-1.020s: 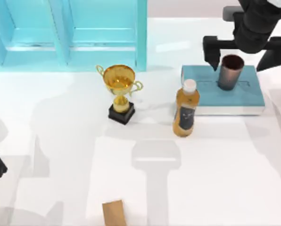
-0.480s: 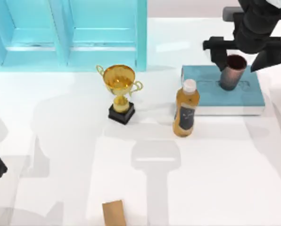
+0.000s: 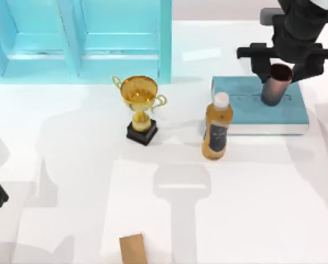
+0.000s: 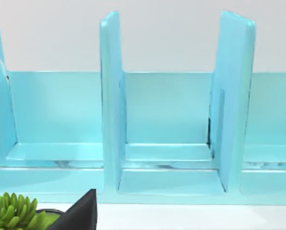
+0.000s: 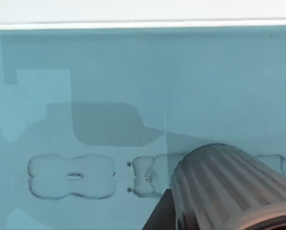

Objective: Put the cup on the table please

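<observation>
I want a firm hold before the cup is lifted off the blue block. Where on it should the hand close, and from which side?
Grip the cup across its upper wall, just under the rim, coming down from above. It stands upright on the blue block, round and slightly tapered, with no handle, so opposite sides suit two fingers. The right hand already sits there, fingers on either side.

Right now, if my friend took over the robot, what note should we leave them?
Right end effector: its fingers sit on either side of the cup, closed on it, at the top view's upper right.
Left arm: parked at the table's left edge.
Cup: upright on the teal block; it is not yet lifted off.
Done: the grasp.
Left: lift the cup clear and set it on the white table, avoiding the amber bottle beside the block.
</observation>
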